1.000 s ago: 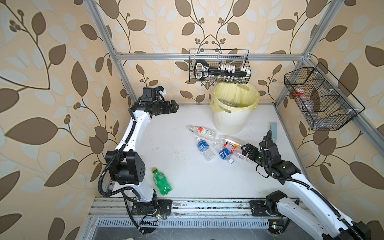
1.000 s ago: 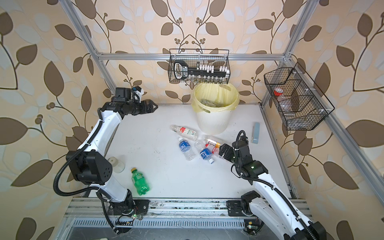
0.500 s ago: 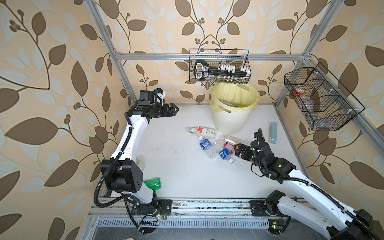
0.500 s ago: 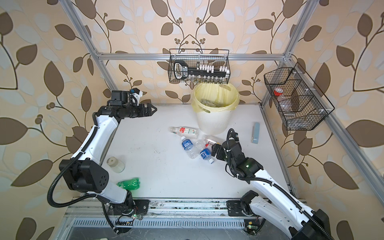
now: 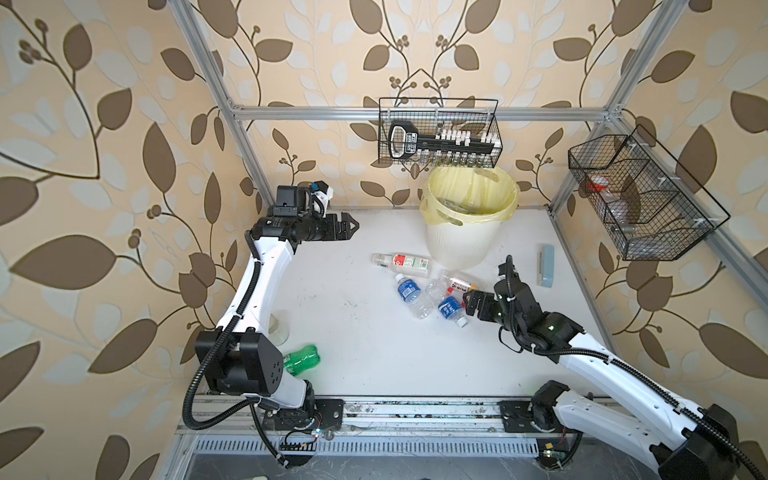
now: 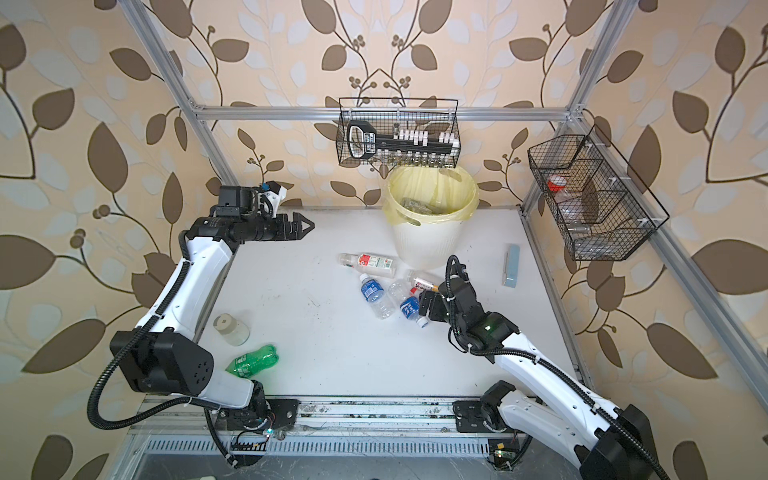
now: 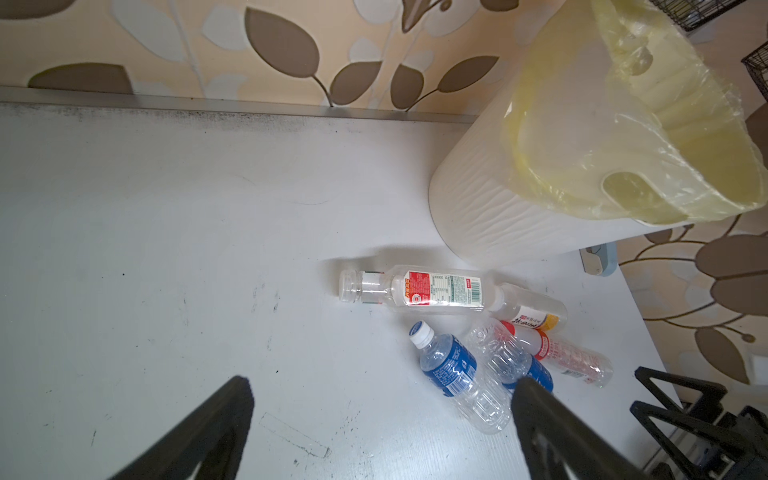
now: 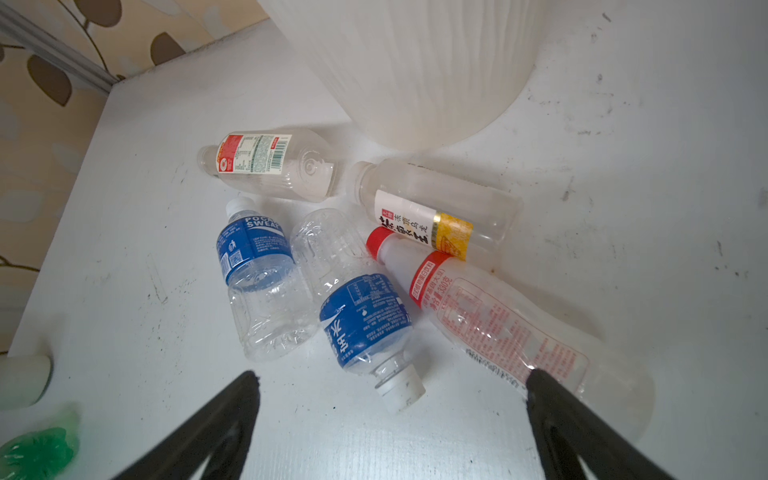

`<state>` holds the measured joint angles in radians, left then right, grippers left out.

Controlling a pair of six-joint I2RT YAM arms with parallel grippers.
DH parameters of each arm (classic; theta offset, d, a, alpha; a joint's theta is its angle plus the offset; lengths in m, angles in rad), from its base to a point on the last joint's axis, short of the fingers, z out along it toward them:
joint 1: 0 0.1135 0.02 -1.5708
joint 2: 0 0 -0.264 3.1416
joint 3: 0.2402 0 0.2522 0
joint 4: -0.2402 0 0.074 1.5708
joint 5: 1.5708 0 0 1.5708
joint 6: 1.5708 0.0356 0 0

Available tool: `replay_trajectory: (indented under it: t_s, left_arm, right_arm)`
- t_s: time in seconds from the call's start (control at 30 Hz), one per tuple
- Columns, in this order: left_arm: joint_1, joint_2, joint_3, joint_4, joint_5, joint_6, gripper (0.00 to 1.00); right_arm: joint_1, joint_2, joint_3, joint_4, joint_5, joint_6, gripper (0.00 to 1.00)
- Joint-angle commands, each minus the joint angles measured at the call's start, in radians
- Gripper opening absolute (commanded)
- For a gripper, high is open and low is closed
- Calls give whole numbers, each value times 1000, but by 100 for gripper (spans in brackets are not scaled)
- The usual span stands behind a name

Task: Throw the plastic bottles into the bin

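Top views show us a small cell walled in cream wallpaper (image 5: 104,166) with brown leaves and framed by aluminium rails (image 5: 316,112). Its floor is a white table (image 5: 353,332), scuffed with small dark marks.

The bin (image 5: 461,245), cream, ribbed and lined with a pale yellow bag, stands at the table's back edge. One black wire basket (image 5: 440,141) hangs above it, and a second basket (image 5: 648,208) hangs to its right. The widest bare stretch of table lies left of the bin. A pale-blue case (image 5: 545,266) lies right of the bin, near the table's side edge.

The left gripper (image 5: 351,226) hangs in the air left of the bin, jaws apart and empty. The right gripper (image 5: 467,301) sits low in front of the bin, jaws apart.

Five plastic bottles (image 5: 409,289) lie on their sides just in front of the bin, bunched together. Two are clear with blue labels. One has a red-and-white label (image 5: 405,262), one a red cap (image 8: 379,241) and one a yellow band (image 8: 453,232). In the right wrist view one finger (image 8: 557,411) overlaps the red-capped bottle; we cannot tell whether they touch. A green bottle (image 5: 299,359) lies far in front of the bin, to its left.
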<state>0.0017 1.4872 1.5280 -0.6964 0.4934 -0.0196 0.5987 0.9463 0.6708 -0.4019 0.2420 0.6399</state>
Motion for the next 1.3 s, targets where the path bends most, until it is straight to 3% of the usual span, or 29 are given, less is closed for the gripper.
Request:
replay_trajectory:
  t_s: [0.0, 0.2, 0.43, 0.57, 0.7, 0.83, 1.27]
  left_arm:
    - [7, -42, -9, -39, 43, 42, 99]
    - [7, -79, -21, -76, 21, 60, 99]
    - [11, -105, -5, -165, -75, 127, 99]
    - [16, -127, -7, -222, -151, 179, 99]
    - [22, -144, -20, -259, -225, 210, 99]
    - [40, -148, -16, -283, -289, 200, 99]
    - [53, -148, 11, -347, -315, 188, 99]
  right_arm:
    - [49, 27, 31, 82, -36, -133, 100]
    - [169, 136, 66, 209, -119, -333, 100]
    - [342, 304, 100, 476, -251, -638, 100]
    - [351, 455, 202, 526, -477, -723, 100]
    - [386, 600, 274, 623, -601, -787, 100]
    - [440, 771, 376, 662, -642, -858, 100]
    - [530, 1109, 637, 790, -745, -942, 100]
